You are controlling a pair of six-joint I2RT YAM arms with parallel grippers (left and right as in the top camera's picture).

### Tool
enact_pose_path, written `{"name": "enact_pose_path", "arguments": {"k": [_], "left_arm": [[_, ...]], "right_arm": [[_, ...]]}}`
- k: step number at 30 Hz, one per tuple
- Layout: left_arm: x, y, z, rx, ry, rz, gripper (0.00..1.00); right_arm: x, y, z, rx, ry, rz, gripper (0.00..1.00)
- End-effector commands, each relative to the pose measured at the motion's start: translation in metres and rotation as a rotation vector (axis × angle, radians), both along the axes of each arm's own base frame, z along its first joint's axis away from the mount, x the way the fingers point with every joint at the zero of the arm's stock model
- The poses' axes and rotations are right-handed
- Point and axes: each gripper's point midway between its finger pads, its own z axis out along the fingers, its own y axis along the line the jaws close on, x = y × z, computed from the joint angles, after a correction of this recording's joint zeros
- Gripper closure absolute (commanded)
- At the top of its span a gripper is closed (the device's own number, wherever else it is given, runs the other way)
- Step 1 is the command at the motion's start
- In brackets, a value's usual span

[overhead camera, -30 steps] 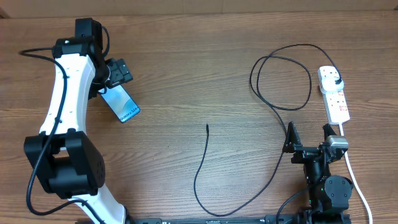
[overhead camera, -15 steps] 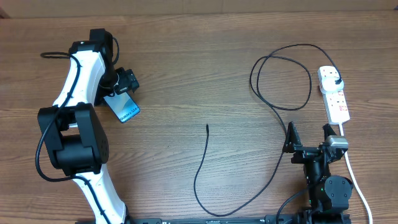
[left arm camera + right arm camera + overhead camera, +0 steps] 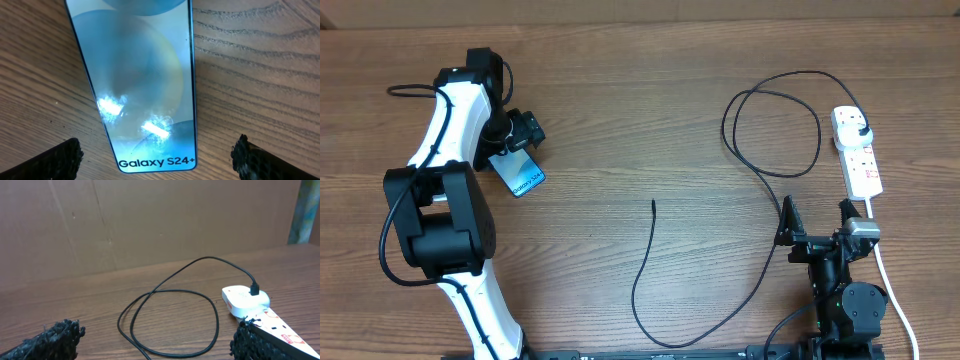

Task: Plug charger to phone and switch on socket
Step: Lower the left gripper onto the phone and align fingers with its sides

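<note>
We see the glossy, slim phone (image 3: 142,85) on the grained wood surface (image 3: 250,60), straddled by our wide-apart left gripper (image 3: 157,160); the right gripper (image 3: 155,337) gapes too. Our left arm (image 3: 445,110) has moved down.

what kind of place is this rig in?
Likely a lab test bench: wood-grain table, plain brown board backdrop, and staged props, a phone, charger and socket.

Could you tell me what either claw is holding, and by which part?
Nothing is held. The left claw is open, fingers clear of the phone between them; the right claw is open too.
</note>
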Motion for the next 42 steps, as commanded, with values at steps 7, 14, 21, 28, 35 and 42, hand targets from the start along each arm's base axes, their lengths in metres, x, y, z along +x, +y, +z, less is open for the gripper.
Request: {"name": "enact_pose_path", "arguments": {"k": [7,14,21,28,35,42], "left_arm": [[0.001,0.004,-0.005,0.016,0.009,0.138,0.00],[0.003,0.005,-0.012,0.022,0.015,0.135,0.00],[0.006,0.013,-0.013,0.030,0.003,0.124,0.00],[0.008,0.019,-0.013,0.033,-0.007,0.119,0.00],[0.010,0.018,-0.013,0.031,-0.016,0.120,0.00],[0.010,0.018,-0.017,0.031,-0.012,0.119,0.00]], "right_arm": [[0.000,0.001,-0.002,-0.004,-0.005,0.002,0.00],[0.000,0.001,-0.002,-0.004,-0.005,0.002,0.00],[0.000,0.001,-0.002,-0.004,-0.005,0.002,0.00],[0.000,0.001,-0.002,-0.004,-0.005,0.002,0.00],[0.000,0.001,-0.002,-0.004,-0.005,0.002,0.00],[0.000,0.001,-0.002,-0.004,-0.005,0.002,0.00]]}}
